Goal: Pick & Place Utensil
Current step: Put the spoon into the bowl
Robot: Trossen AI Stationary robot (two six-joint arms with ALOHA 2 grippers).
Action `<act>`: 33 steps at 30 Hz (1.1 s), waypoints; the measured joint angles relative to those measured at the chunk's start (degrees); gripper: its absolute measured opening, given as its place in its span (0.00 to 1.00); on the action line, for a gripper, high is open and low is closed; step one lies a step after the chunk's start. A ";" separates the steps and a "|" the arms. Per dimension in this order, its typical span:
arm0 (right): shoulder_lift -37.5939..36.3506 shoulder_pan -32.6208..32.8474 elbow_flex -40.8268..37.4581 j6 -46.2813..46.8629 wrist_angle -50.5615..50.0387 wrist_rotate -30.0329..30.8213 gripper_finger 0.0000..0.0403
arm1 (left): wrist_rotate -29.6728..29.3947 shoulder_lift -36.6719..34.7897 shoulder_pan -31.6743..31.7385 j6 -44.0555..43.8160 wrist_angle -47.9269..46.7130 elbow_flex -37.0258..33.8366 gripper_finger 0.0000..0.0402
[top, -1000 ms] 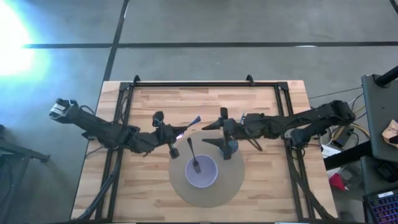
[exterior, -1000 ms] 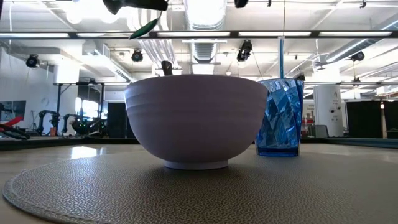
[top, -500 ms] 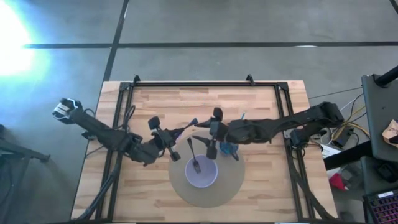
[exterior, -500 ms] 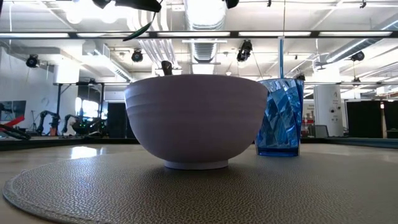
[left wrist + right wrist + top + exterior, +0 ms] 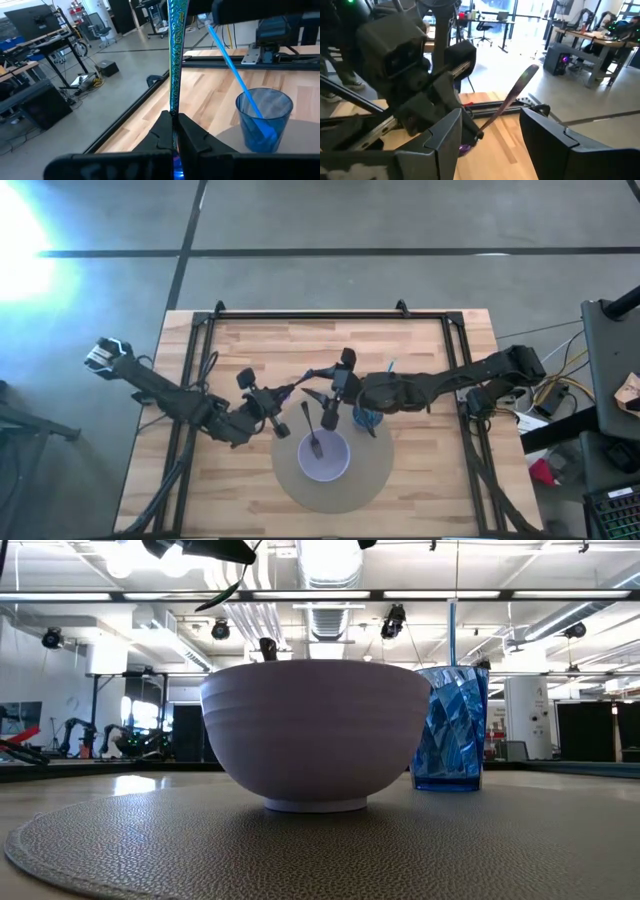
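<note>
Right gripper point(image 5: 318, 395) has moved in from beside the blue cup point(image 5: 366, 418), jaws apart around the utensil point(image 5: 296, 385). Left gripper point(image 5: 276, 393) jaws clamped on the utensil's handle, raised over the worktop point(image 5: 420, 350), tip between the right jaws. Contact there probably none; hard to tell.

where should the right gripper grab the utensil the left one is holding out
Likely on the free upper handle of the utensil, above the left gripper, which is shut on its lower end. It juts out slim and bare, and the right gripper already has its open fingers either side, so close across the narrow shaft.
</note>
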 joint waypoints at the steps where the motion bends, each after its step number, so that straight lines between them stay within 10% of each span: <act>1: 0.17 0.00 0.21 0.04 0.27 0.04 0.48 | -0.06 0.00 0.00 0.00 0.00 0.00 0.01; 33: 1.53 -0.33 0.97 -2.70 3.49 3.61 0.03 | -0.01 0.00 0.07 1.27 0.03 -0.97 0.02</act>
